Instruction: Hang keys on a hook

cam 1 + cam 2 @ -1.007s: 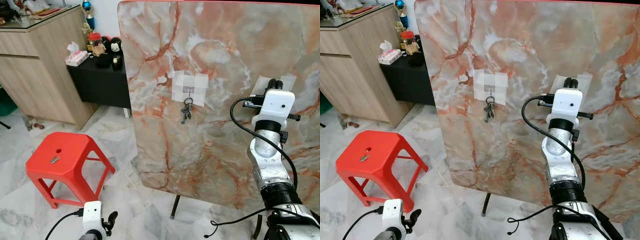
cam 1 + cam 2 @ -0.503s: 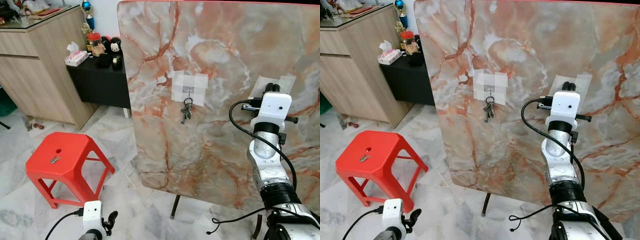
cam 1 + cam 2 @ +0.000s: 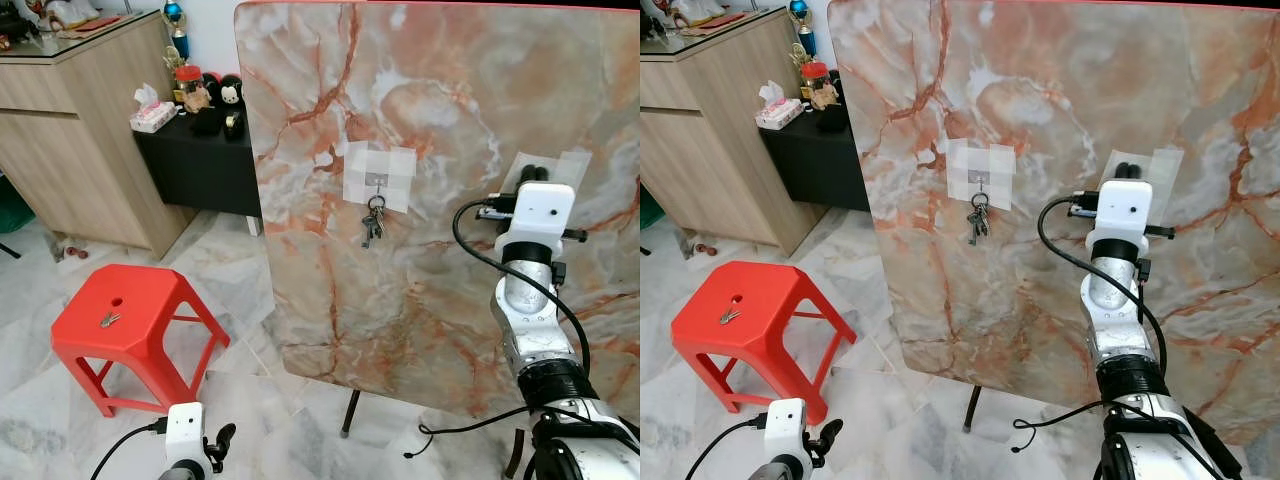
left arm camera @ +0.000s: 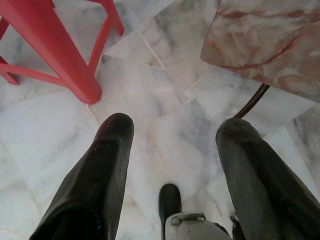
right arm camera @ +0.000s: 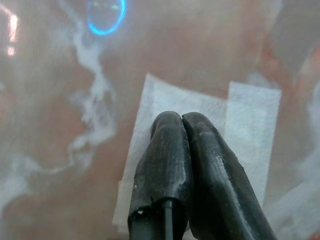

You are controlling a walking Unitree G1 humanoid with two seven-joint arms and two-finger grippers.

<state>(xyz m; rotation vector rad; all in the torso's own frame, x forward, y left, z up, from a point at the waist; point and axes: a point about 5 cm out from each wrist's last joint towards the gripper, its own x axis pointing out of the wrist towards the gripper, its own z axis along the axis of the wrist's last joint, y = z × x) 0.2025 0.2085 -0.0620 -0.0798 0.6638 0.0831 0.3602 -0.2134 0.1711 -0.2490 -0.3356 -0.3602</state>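
Marble board (image 3: pixel 420 130); right end effector (image 5: pixel 181 120) closed, seemingly empty.

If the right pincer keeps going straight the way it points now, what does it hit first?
Most likely the white tape patch on the upright marble board. The right pincer, fingers shut together, points squarely at that patch. How much gap remains is hard to judge.

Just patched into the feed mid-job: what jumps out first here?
A big marble-patterned panel stands upright with a bunch of keys hanging from a taped-on hook. The right claw, shut, points at a second taped patch further right. A red stool at left holds another small key.
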